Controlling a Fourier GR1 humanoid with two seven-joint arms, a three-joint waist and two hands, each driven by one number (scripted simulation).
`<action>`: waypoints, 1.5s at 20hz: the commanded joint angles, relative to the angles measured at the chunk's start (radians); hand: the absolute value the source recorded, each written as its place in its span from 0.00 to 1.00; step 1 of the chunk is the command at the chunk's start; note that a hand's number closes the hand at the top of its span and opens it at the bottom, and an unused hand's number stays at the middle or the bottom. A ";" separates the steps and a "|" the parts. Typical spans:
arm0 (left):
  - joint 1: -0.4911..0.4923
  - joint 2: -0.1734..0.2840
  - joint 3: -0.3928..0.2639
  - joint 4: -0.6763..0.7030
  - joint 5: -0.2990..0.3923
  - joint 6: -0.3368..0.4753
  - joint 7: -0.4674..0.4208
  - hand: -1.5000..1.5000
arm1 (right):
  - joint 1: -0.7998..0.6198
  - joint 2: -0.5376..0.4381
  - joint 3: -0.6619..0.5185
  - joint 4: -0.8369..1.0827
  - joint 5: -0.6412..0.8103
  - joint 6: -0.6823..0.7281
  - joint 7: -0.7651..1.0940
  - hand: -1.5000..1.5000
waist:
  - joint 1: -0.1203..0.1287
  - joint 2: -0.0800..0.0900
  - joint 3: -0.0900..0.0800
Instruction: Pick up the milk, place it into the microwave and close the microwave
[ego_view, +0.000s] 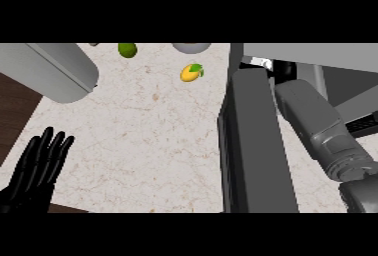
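The microwave's dark door (251, 145) stands swung open, running from the view's bottom up to the top right. My right forearm stretches past its right side into the microwave's cavity (325, 65). At its end my right hand (284, 70) shows as a small black shape, curled on the milk (260, 61). Only a white sliver of the milk shows at the hand's left. At the lower left, over the counter's edge, my left hand (37, 165) rests open with its fingers pointing up and holds nothing.
A yellow mango (191, 73) and a green fruit (127, 49) lie on the marbled counter (140, 135) near the back. A grey bowl (190, 47) sits at the top edge. A large grey rounded object (52, 70) fills the upper left.
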 joint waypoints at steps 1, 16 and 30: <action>-0.005 -0.009 -0.009 0.013 -0.020 0.006 -0.019 0.00 | 0.017 0.002 -0.022 -0.007 -0.022 0.047 -0.007 0.00 | -0.009 -0.015 -0.002; 0.001 -0.046 -0.101 0.019 -0.081 0.041 -0.012 0.00 | 0.068 -0.029 -0.048 -0.024 -0.044 0.195 -0.066 0.00 | -0.028 -0.025 -0.002; -0.025 -0.047 -0.176 0.107 -0.109 0.053 -0.019 0.00 | 0.222 0.004 -0.077 -0.044 -0.072 0.397 -0.217 0.00 | -0.099 -0.053 -0.004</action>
